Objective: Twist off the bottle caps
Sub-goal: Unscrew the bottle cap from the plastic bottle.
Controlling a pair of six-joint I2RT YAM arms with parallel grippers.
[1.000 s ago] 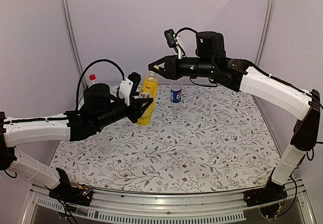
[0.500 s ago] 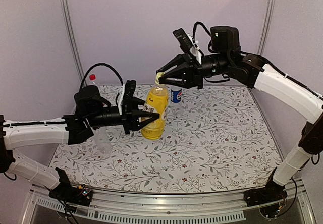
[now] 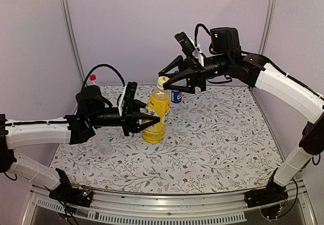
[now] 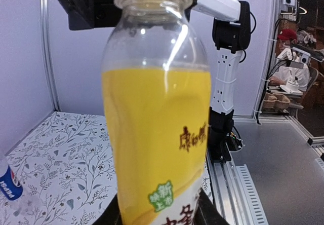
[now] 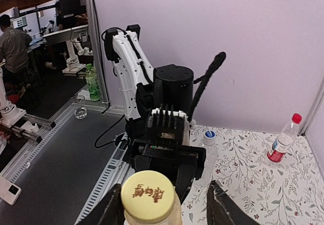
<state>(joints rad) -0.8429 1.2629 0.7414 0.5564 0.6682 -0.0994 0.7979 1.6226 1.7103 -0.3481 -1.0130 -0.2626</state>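
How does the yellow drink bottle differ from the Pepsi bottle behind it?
The yellow drink bottle holds yellow liquid; the Pepsi bottle looks clear. The yellow drink bottle leans slightly, gripped by the left tool; the Pepsi bottle stands upright, ungripped. Both are labelled plastic bottles.

We see bright, soft, even light in every view, leaving only faint shadows on the table (image 3: 212,134). White glare streaks the shoulder of the yellow bottle (image 4: 157,134) in the left wrist view; its label looks slightly blurred at the bottom edge.
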